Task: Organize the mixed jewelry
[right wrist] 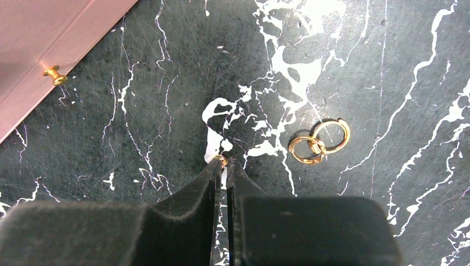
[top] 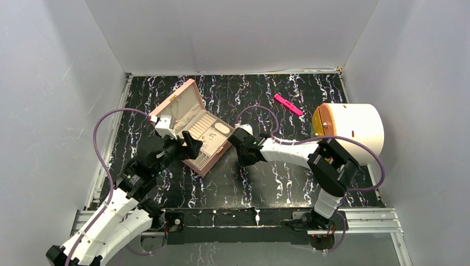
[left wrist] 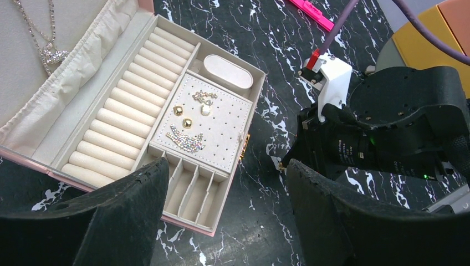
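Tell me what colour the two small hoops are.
Gold; the hoops show best from the right wrist.

Two gold hoops [right wrist: 317, 145], one gold piece [right wrist: 221, 160]

1. This is a robot lab test cell rather than a home or a shop.
2. Plain grey-white walls [top: 55, 83] box in the table [top: 266, 177] on three sides.
3. Two robot arms, the left arm [top: 111, 221] and the right arm [top: 288, 149], are bolted to a metal rail [top: 366, 221] at the table's near edge.
4. Purple cables [top: 94, 136] loop openly off the arms.
5. The table wears a black marbled sheet and carries a pink jewelry box [top: 185, 100] and a white drum [top: 360, 130].
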You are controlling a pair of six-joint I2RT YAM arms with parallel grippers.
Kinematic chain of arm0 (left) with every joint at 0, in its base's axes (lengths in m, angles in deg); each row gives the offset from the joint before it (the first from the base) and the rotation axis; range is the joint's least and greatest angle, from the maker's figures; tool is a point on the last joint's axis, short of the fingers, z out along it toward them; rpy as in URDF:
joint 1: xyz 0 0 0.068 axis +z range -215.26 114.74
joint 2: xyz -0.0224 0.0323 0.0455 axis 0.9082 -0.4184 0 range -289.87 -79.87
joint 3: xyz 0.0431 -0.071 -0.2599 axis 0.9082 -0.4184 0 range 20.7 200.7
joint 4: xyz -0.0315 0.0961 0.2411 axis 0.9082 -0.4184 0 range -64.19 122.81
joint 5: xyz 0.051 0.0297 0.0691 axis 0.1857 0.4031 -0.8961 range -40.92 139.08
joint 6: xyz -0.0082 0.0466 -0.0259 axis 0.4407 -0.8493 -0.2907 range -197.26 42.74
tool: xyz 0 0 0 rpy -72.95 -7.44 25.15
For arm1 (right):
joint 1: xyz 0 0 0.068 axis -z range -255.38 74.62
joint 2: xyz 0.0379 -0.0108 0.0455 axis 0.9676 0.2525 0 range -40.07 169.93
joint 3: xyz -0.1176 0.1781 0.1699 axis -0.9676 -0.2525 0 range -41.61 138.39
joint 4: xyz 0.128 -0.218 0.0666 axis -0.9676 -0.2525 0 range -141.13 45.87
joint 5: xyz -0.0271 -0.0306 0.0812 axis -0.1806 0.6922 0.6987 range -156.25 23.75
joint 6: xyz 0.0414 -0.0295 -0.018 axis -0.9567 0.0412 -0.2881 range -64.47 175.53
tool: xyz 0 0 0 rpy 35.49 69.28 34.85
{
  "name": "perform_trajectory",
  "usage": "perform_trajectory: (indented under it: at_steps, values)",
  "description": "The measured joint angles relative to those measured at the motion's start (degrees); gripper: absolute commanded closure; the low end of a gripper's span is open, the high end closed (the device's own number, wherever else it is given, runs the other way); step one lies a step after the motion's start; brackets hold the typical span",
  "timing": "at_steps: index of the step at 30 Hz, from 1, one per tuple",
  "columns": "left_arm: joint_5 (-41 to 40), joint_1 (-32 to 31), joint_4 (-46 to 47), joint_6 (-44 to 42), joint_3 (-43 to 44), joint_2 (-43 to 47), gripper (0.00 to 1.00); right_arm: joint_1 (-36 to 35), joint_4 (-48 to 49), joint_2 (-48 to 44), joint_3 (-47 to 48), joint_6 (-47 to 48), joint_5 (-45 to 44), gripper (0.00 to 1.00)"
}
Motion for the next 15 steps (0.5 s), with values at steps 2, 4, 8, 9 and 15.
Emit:
perform_trajectory:
  at_steps: [2,4,8,9,15]
  values:
    - [0.02,0.00,0.02,0.00,0.00,-0.04,0.25,0.00,0.00,0.07,0.04,-0.02,-0.17,0.83]
    - [0.07,0.00,0.02,0.00,0.00,-0.22,0.25,0.00,0.02,0.11,0.04,-0.04,-0.37,0.83]
    - [0.24,0.00,0.00,0.00,0.00,-0.70,0.25,-0.02,0.24,0.15,0.04,-0.07,-0.39,0.83]
    - [0.24,0.00,0.02,0.00,0.00,-0.74,0.25,-0.04,0.37,0.15,0.04,-0.07,-0.39,0.83]
    - [0.35,0.00,0.02,0.00,0.00,-0.74,0.25,-0.04,1.70,0.15,0.04,0.09,-0.33,0.96]
